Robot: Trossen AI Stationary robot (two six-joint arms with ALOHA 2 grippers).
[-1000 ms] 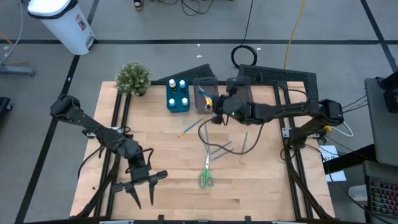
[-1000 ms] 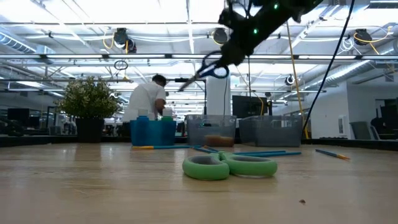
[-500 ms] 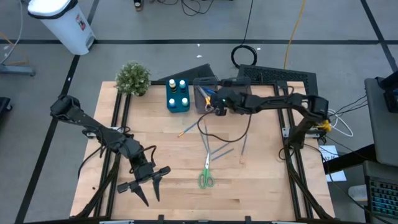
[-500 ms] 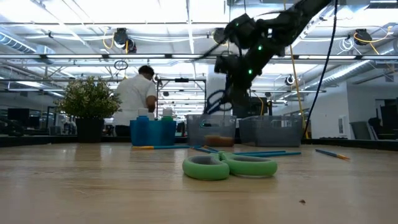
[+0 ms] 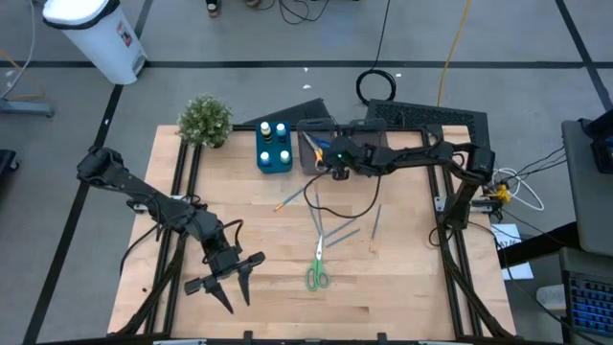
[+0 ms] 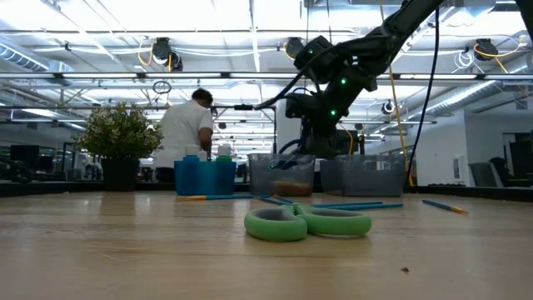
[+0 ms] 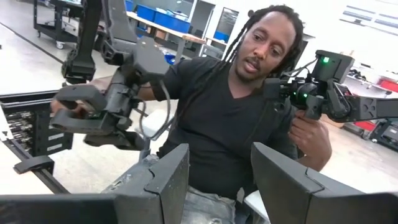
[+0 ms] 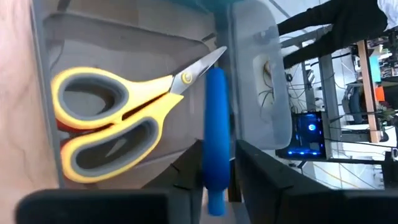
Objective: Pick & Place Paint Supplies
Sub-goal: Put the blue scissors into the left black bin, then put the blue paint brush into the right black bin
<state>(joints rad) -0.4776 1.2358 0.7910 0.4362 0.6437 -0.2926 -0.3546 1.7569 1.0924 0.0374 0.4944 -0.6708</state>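
Right wrist view: blue scissors (image 8: 215,143) between right gripper (image 8: 214,186) fingers over grey bin (image 8: 43,93).

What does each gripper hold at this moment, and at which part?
The right gripper holds the blue scissors by the handle, pinched between its fingers, above the grey bin. The left gripper holds nothing; its fingers are open.

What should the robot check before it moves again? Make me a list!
1. Right claw above the bin: ok.
2. Blue scissors let go: cannot tell.
3. Yellow scissors inside bin: ok.
4. Green scissors put away: not ok, lying on the table.
5. Brushes put away: not ok, on the table.
6. Left claw open, away from the supplies: ok.
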